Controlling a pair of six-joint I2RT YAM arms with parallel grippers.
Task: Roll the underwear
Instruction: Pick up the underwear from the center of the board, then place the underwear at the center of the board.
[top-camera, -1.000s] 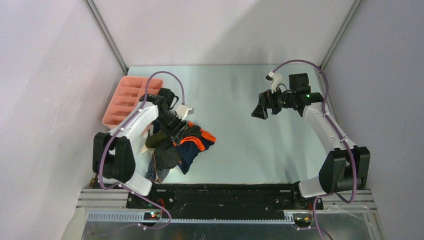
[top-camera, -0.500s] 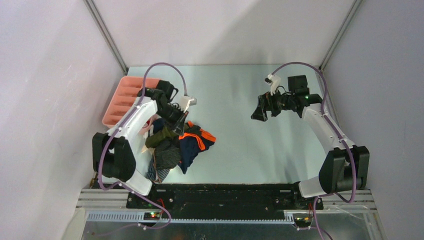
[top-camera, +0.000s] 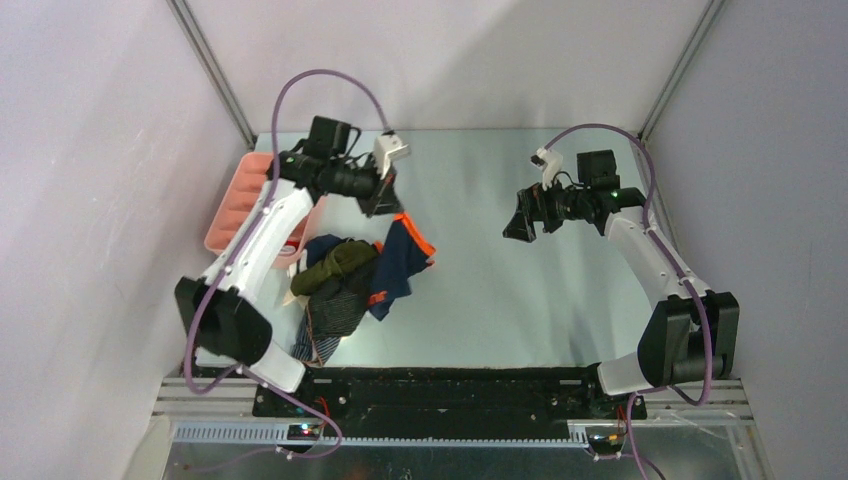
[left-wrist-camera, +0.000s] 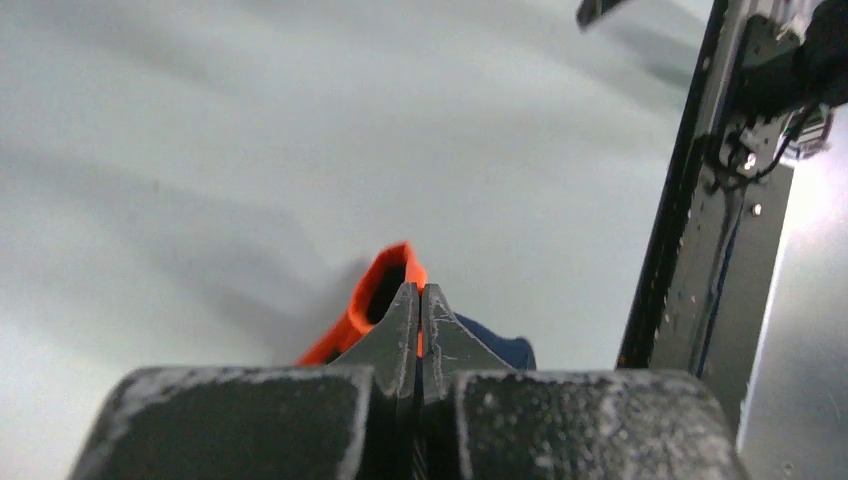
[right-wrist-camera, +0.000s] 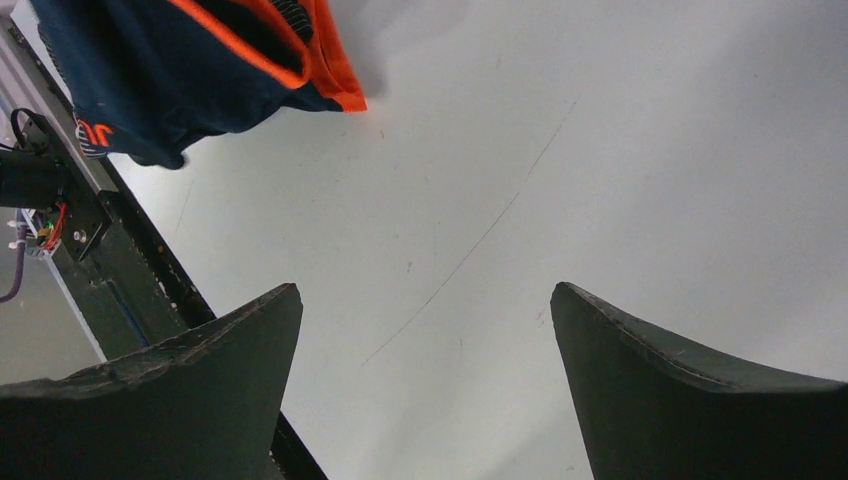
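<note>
A: At the left of the table (top-camera: 520, 310), the left gripper (top-camera: 388, 205) hangs above the pile (top-camera: 330, 300), jaws pinched tight on the orange band of the navy brief (top-camera: 400, 262). How far along is the rolling?

B: Barely begun, by the look of it: nothing in view is rolled. The navy brief dangles from that pinch, its lower part reaching the pile's edge. It is not yet laid flat.

A: And the rest?

B: The olive brief (top-camera: 338, 265) and the striped brief (top-camera: 330, 318) lie crumpled together in the pile. Each needs pulling out, spreading and rolling.

A: The right gripper (top-camera: 520, 222)?

B: Jaws wide, holding nothing, hovering over bare table well apart from the cloth.

A: Anything in the way?

B: The pink tray (top-camera: 240, 205) sits just beside the pile, under the left arm — a tight corner. The tangle is the likelier snag — a lifted brief may drag its neighbours along.
</note>
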